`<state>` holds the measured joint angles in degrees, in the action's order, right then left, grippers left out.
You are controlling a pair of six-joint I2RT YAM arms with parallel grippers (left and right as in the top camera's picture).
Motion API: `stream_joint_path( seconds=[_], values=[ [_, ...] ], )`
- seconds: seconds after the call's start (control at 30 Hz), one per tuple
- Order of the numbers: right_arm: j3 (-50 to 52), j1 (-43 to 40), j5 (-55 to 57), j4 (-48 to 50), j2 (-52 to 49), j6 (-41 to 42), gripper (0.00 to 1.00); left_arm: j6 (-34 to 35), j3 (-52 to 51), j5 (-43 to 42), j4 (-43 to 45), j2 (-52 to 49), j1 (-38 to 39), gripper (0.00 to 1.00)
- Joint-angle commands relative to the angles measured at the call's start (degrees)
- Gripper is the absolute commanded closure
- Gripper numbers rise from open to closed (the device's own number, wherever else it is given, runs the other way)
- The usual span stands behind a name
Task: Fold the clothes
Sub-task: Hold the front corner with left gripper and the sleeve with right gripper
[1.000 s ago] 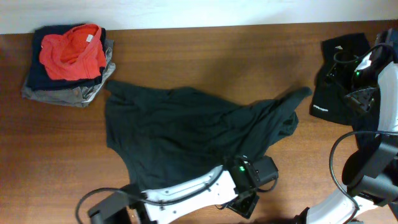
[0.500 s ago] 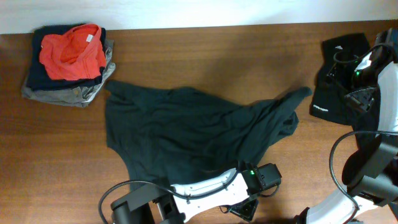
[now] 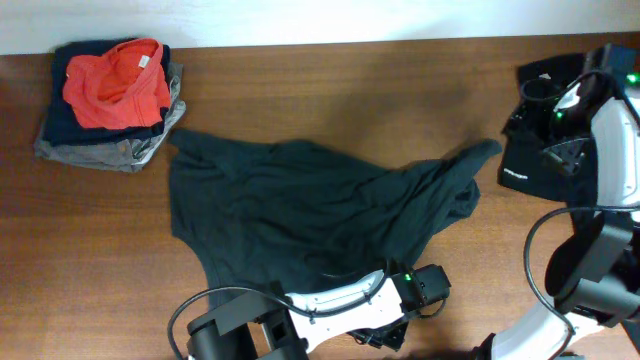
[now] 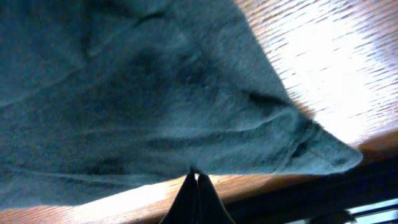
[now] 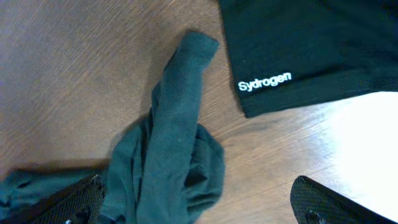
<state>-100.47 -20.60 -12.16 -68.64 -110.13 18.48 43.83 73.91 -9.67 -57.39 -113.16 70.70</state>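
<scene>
overhead view of a wooden desk (image 3: 300,90) with a dark short-sleeved shirt (image 3: 310,215) lying open and rumpled across its middle, one twisted end reaching toward the right side. we judge the folding of this shirt to be at its very start: nothing on it is doubled over yet.

the left tool (image 4: 196,186) sits at the near edge of the desk. its fingers are pressed together right at the shirt's hem, and they appear to pinch that edge. the right tool (image 5: 196,186) hangs with its fingers spread wide and empty above the twisted end, close to a second shirt (image 3: 545,120) that lies folded at the far right. a pile of other clothes (image 3: 110,100), red on top of dark and grey, sits at the far left corner.

the next move, as we judge it, calls for keeping the pinched hem in place at the near edge, while the right tool takes hold of the bunched end to pull it flat.

the only readable writing is a white print (image 5: 264,82) on the folded shirt: "sydrogen". we see no legible label on the open shirt.
</scene>
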Motion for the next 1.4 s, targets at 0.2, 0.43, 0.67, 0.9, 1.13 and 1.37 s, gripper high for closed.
stream_joint_path(
  seconds=[0.2, 0.43, 0.67, 0.9, 1.13, 1.37],
  values=[
    [3.7, 0.7, -3.4, 2.6, -5.9, 4.0, 0.03, 0.3, -0.4, 0.1, -0.1, -0.5, 0.0, 0.99],
    [3.7, 2.7, -4.5, 6.0, -9.3, 3.5, 0.12, 0.3, -0.4, 0.7, -0.1, -0.5, 0.0, 0.99],
    [3.7, 5.0, -1.9, 10.0, -9.6, 8.5, 0.14, 0.3, -0.4, 0.9, -0.1, -0.5, 0.0, 0.99],
    [3.7, 5.7, 0.2, 11.0, -11.2, 11.2, 0.40, 0.3, -0.4, 0.9, -0.3, -0.5, 0.0, 0.99],
    [3.7, 5.6, 2.8, 10.7, -13.2, 11.2, 0.31, 0.3, -0.4, 1.1, -0.3, -0.5, 0.0, 0.99],
    [3.8, 3.7, 2.8, 10.9, -13.7, 11.2, 0.28, 0.3, -0.4, 1.1, -0.3, -0.5, 0.0, 0.99]
  ],
)
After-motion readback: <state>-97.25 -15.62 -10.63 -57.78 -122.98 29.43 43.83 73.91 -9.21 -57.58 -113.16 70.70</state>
